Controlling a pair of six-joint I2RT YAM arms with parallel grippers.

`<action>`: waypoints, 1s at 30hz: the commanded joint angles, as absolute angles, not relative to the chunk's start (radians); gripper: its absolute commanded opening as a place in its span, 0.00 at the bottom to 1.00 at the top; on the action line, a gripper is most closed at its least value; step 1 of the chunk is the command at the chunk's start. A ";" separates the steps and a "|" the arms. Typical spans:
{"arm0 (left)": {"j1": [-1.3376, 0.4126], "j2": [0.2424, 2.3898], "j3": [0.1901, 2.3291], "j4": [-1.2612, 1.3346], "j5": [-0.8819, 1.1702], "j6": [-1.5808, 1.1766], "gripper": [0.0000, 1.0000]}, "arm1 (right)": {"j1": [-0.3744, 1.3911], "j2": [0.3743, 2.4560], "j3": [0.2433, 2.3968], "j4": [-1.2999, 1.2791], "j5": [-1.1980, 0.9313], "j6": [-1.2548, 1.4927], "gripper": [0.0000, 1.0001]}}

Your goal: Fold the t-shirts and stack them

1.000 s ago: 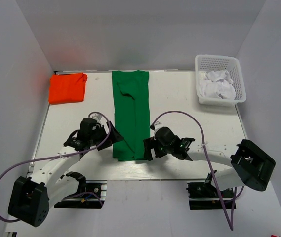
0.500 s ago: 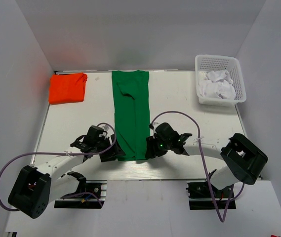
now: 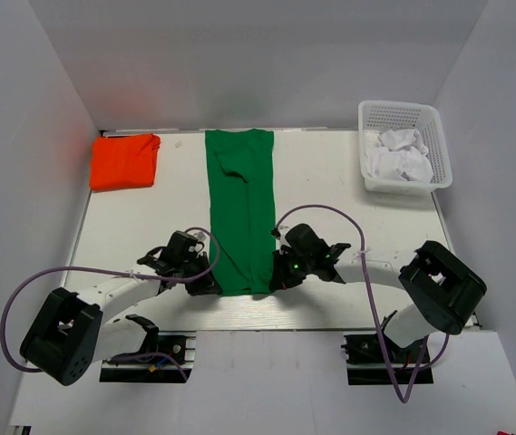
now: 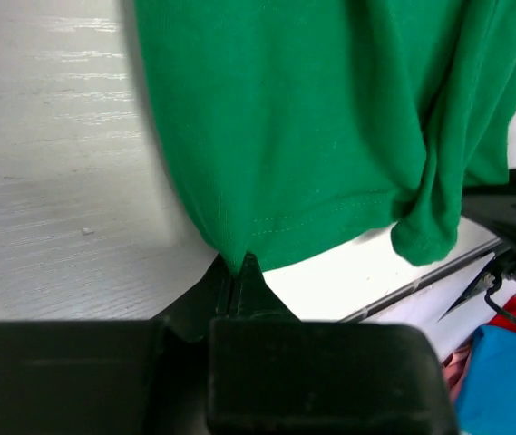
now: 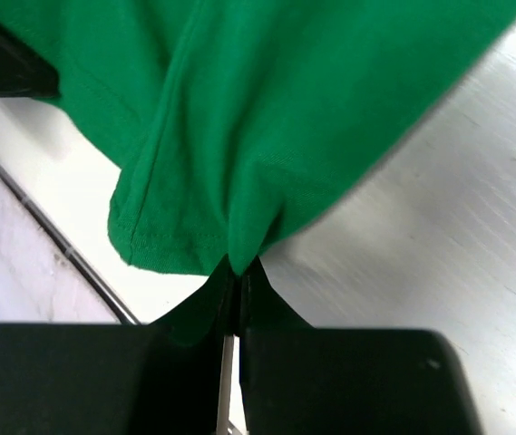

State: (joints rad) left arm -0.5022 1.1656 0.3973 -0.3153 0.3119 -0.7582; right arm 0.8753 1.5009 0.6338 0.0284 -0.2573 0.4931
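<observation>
While left tool [image 4: 239,267] and right tool [image 5: 238,267] each pinch the one green t-shirt [image 3: 241,208] | orange t-shirt [image 3: 124,160]: one | basket [image 3: 401,111]: one

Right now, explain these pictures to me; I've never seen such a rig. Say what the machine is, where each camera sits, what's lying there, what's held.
Two robot arms are bolted at the near edge of a white table, each ending in a two-finger gripper. One picture looks down from above and behind them; the other two come from cameras on the wrists, close up. On the table lie a green t-shirt folded into a long strip, a folded orange t-shirt far left, and a white basket far right holding something white and crumpled. The left gripper and right gripper are each shut on a near corner of the green t-shirt.
</observation>
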 commanded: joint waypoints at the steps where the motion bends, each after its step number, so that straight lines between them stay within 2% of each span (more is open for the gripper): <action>1: -0.514 1.161 0.405 -0.307 0.267 -0.726 0.00 | 0.873 1.509 0.661 0.075 -0.327 0.459 0.00; 6: -0.514 1.161 0.454 -0.252 0.267 -0.726 0.00 | 0.871 1.517 0.712 0.048 -0.293 0.446 0.00; 11: -0.514 1.129 0.517 -0.216 0.287 -0.726 0.00 | 0.870 1.474 0.762 0.028 -0.151 0.431 0.00; 17: -0.489 1.120 0.632 -0.229 0.129 -0.719 0.00 | 0.856 1.508 0.903 -0.067 0.056 0.419 0.00; 22: -0.489 1.202 0.715 -0.186 -0.012 -0.719 0.00 | 0.821 1.583 1.052 -0.140 0.146 0.425 0.00; 26: -0.480 1.320 0.871 -0.213 -0.127 -0.698 0.00 | 0.781 1.638 1.173 -0.158 0.199 0.408 0.00; 30: -0.471 1.437 0.975 -0.213 -0.149 -0.678 0.00 | 0.743 1.747 1.308 -0.192 0.193 0.403 0.00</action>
State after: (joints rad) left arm -0.4828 1.3865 0.9058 -0.2157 -0.0723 -0.7029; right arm 0.7650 1.7012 1.2163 -0.1665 0.1513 0.4267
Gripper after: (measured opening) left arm 0.022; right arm 0.027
